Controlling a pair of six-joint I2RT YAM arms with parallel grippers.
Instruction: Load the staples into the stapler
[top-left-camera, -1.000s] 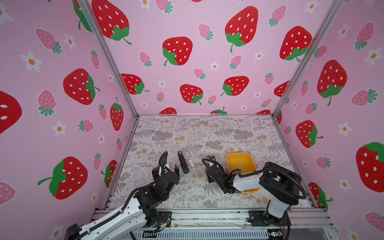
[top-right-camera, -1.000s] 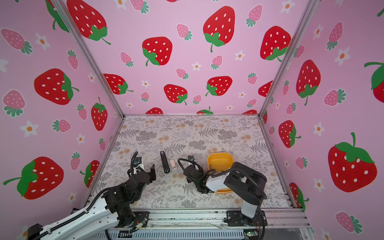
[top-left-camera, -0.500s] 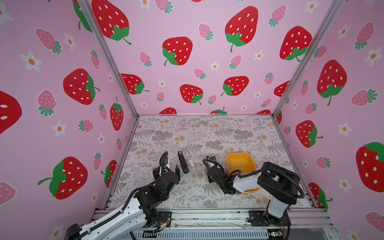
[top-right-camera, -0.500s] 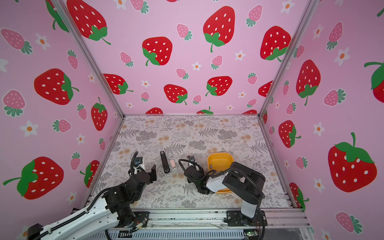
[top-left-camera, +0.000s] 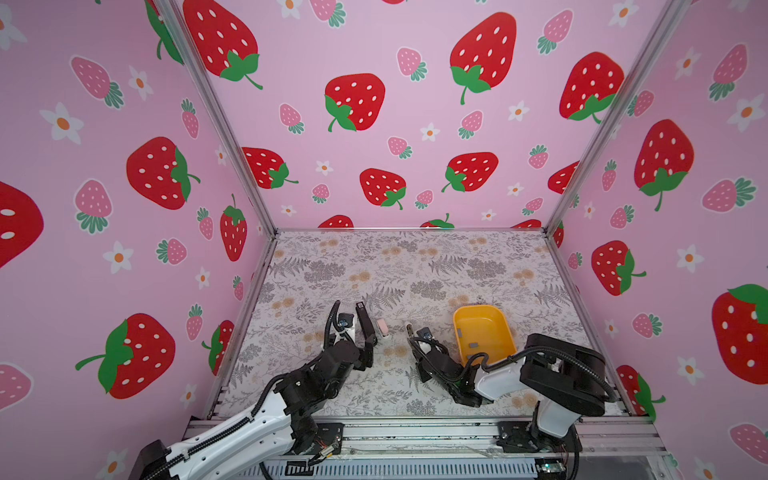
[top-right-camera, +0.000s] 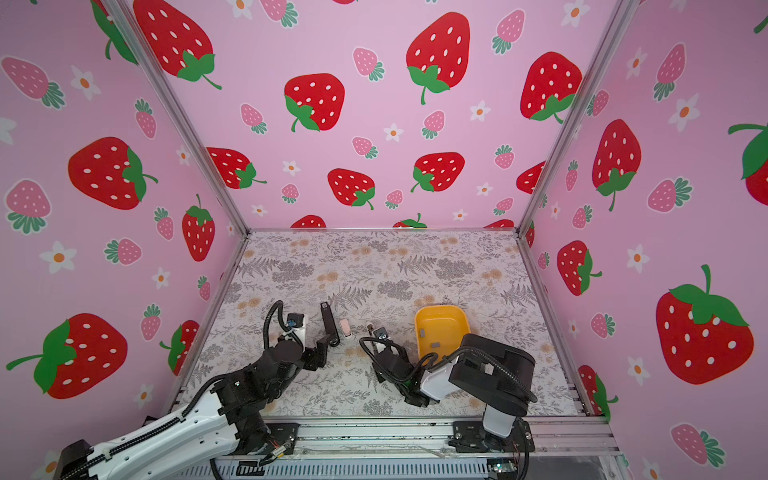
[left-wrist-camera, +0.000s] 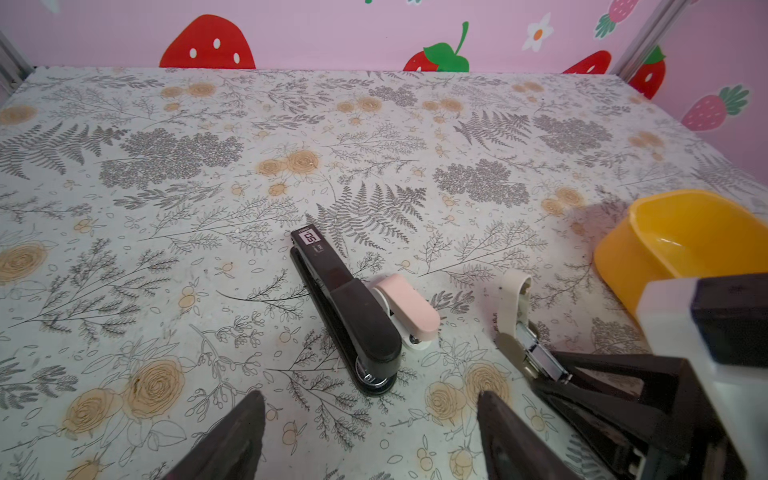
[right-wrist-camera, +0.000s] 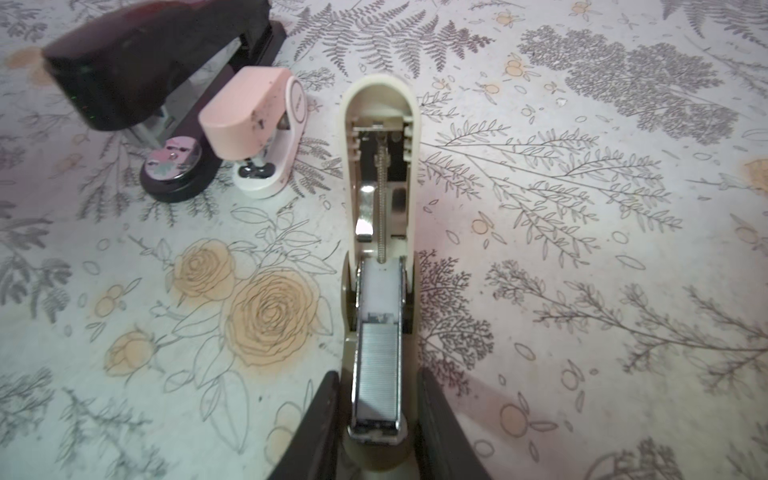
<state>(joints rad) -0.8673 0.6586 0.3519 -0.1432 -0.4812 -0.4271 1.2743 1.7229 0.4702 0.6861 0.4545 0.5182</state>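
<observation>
- The bench (top-left-camera: 415, 266) is floral-patterned; the cream stapler (right-wrist-camera: 380, 282) lies on it with its lid standing open.
- The right gripper (right-wrist-camera: 379, 399) is clamped on the cream stapler's magazine end, one finger pressed against each side.
- The left gripper (left-wrist-camera: 372, 399) hovers left of the cream stapler, jaws spread wide, holding nothing.
- The yellow tub (top-left-camera: 478, 309) stands just right of the cream stapler.
- The black stapler (left-wrist-camera: 345, 307) lies closed, left of the cream stapler.
- The pink stapler (left-wrist-camera: 409, 305) sits between them, just beside the black one.
- The staples (right-wrist-camera: 378, 365) fill the cream stapler's open channel; loose staples (top-left-camera: 472, 344) lie in the tub.
</observation>
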